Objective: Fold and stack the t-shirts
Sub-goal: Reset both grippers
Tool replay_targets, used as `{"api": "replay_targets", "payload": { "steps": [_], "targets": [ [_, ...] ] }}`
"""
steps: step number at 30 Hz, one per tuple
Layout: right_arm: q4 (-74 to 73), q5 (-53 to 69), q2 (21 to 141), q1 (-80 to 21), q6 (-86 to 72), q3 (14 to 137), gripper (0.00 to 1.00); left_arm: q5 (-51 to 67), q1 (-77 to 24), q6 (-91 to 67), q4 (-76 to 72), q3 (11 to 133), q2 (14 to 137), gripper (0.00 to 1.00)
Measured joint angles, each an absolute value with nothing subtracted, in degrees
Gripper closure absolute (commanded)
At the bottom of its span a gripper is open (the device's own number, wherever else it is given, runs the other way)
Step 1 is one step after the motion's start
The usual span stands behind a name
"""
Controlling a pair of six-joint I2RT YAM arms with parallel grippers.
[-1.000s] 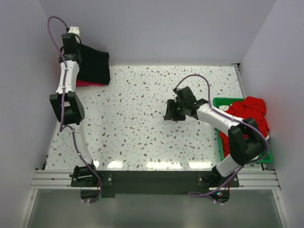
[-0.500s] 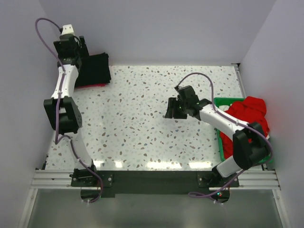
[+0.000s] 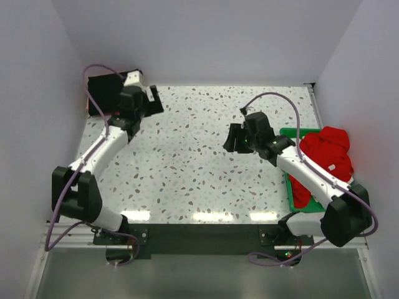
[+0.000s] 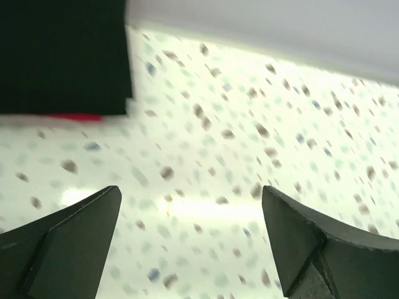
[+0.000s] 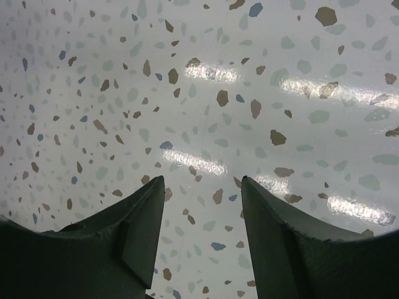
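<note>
Left wrist: flat, square-edged black tee

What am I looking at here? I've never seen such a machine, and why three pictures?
These are two robot arms bolted at the near edge of a speckled table, meant to fold and stack t-shirts. The wide picture comes from a camera above and behind them. The other two come from a camera on each wrist, looking past that arm's own fingers. A folded black t-shirt lies in the far left corner; a pile of red t-shirts sits in a green tray on the right. Both the left gripper and the right gripper are open, holding nothing.
</note>
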State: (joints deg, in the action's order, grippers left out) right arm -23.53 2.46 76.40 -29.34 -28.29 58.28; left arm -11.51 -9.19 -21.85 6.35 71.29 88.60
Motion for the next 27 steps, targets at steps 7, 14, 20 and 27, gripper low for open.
{"api": "replay_targets", "payload": {
  "steps": [7, 14, 20, 27],
  "targets": [
    [-26.0, -0.6, 66.6, -29.3, -27.8, 55.7, 0.44, -15.7, -27.5, -25.8, 5.3, 55.7, 74.4, 0.0],
    [-28.3, -5.5, 59.2, -29.3, -27.8, 53.9, 0.44, -21.9, -46.4, -29.2, 5.1, 49.9, 71.5, 0.0],
    [-30.5, -10.9, 53.3, -29.3, -28.1, 50.7, 0.45, -22.3, -50.2, -31.5, 5.3, 43.2, 68.4, 0.0],
    [-32.2, -13.9, 51.2, -29.3, -28.2, 49.9, 0.47, -22.1, -50.2, -30.6, 5.5, 43.9, 65.5, 0.0]
  ]
}}
